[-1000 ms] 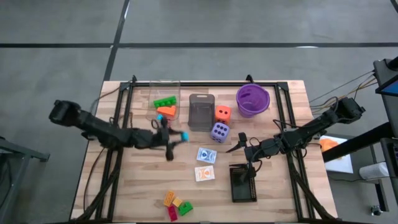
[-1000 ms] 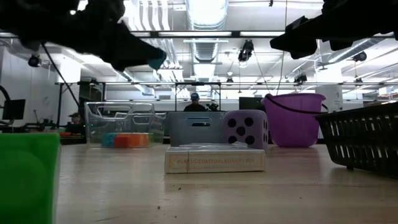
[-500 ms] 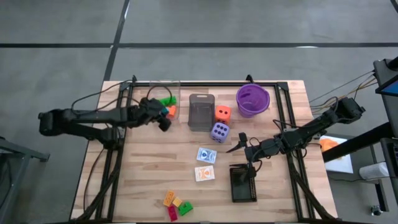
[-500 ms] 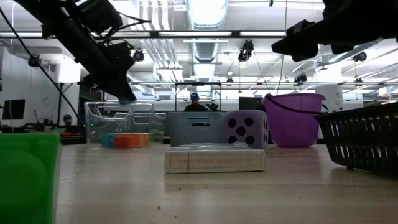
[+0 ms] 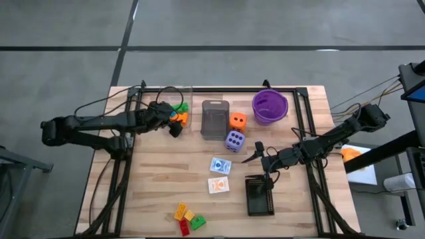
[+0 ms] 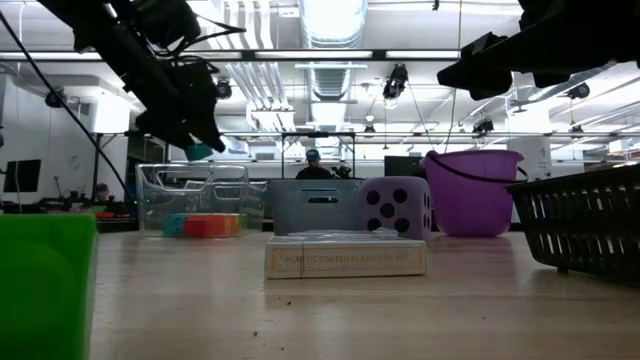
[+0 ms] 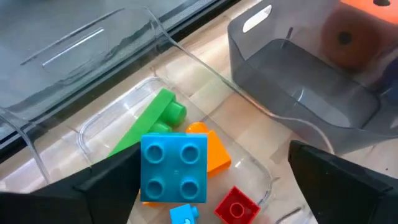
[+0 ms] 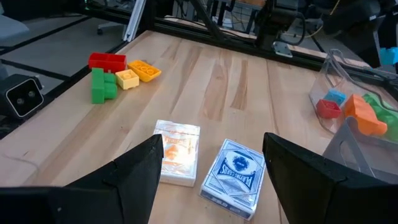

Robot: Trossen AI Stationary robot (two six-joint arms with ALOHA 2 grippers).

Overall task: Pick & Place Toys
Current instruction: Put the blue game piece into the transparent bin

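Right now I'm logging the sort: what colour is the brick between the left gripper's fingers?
Blue, a four-stud brick above the clear bin; clearest in the left wrist view.

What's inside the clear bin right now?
The clear bin holds a green brick, an orange brick, a red brick and a small blue piece. A larger blue brick between the left end effector's open fingers hides the floor beneath it.

Bright, even overhead light. Ceiling strip lights (image 6: 330, 20) glare at 12 o'clock in low view. Soft shadows on the light wooden table (image 5: 159, 186). Big green plastic brick (image 6: 45, 285) at 8 o'clock blurred, out of focus.
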